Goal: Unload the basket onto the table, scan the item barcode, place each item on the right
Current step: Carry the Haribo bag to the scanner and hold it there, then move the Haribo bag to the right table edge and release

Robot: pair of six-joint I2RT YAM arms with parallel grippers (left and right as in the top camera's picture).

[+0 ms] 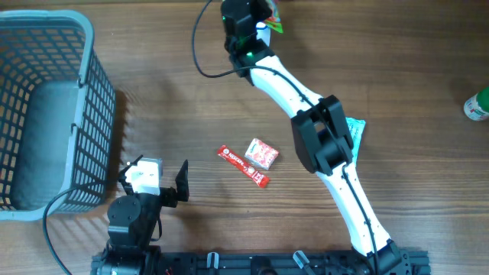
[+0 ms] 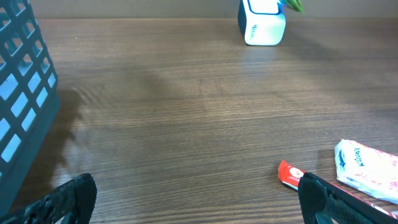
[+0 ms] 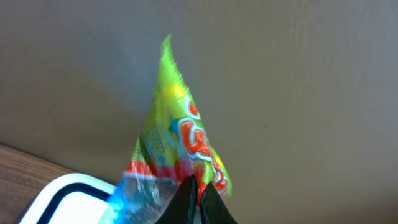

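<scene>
The right claw point(image 3: 198, 198) is clenched on a green snack packet point(image 3: 177, 134), just above the white scanner point(image 2: 262, 23) at the far edge of the surface point(image 2: 186, 93). The left claw point(image 2: 196, 202) hangs released beside the basket point(image 1: 98, 114).

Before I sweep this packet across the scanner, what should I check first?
1. Right gripper shut on the green packet: ok.
2. Packet close above the scanner: ok.
3. Barcode side facing the scanner: cannot tell, no barcode shows in any view.
4. Left gripper open, empty and far from the scanner: ok.
5. Red bar and pink packet lying apart from the right arm: ok.
</scene>
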